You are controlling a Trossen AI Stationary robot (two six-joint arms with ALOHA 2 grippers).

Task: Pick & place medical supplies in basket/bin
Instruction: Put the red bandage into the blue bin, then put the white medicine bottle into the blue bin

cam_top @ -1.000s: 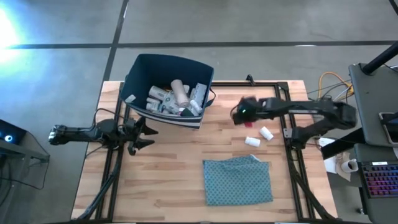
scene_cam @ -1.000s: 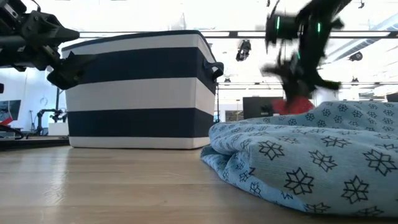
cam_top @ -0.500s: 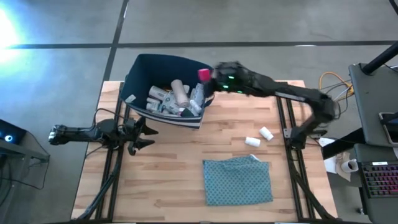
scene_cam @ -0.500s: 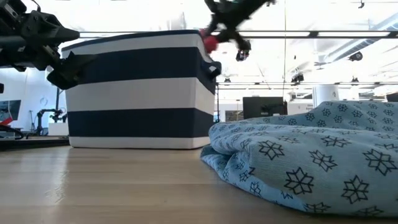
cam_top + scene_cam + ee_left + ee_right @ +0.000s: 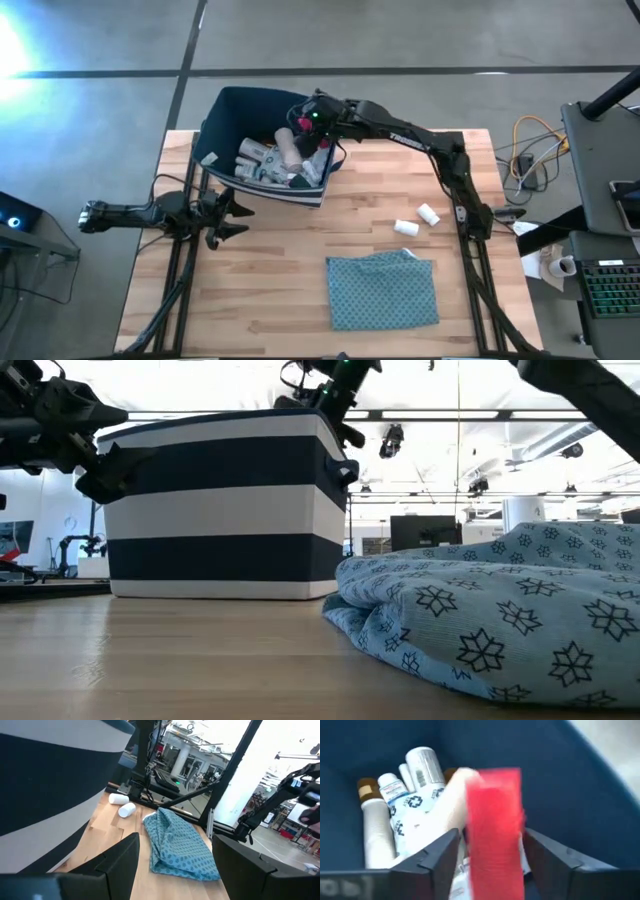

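Note:
The navy bin (image 5: 230, 105) stands at the table's far left, with white bottles and vials (image 5: 270, 160) piled inside. My right gripper (image 5: 303, 120) hangs over the bin's right half, pointing down into it, open. A blurred red tube (image 5: 494, 840) stands lengthwise between its fingers, with a narrow gap on either side, above the pile. It shows as a red spot (image 5: 283, 133) just past the fingertips. My left gripper (image 5: 232, 212) waits open and level by the bin's near left corner. Two white bottles (image 5: 428, 213) (image 5: 405, 227) lie on the table right of the bin.
A folded teal patterned cloth (image 5: 383, 290) lies near the table's front right, filling the low view's right side (image 5: 500, 610). The two loose bottles (image 5: 122, 804) lie between it and the bin. Bare wood shows in the table's middle and near left.
My right gripper has risen from above the loose bottles and swung toward the table's far left, over the bin's right rim, rolling as it went. The red tube went with it and now stands over the bin's inside.

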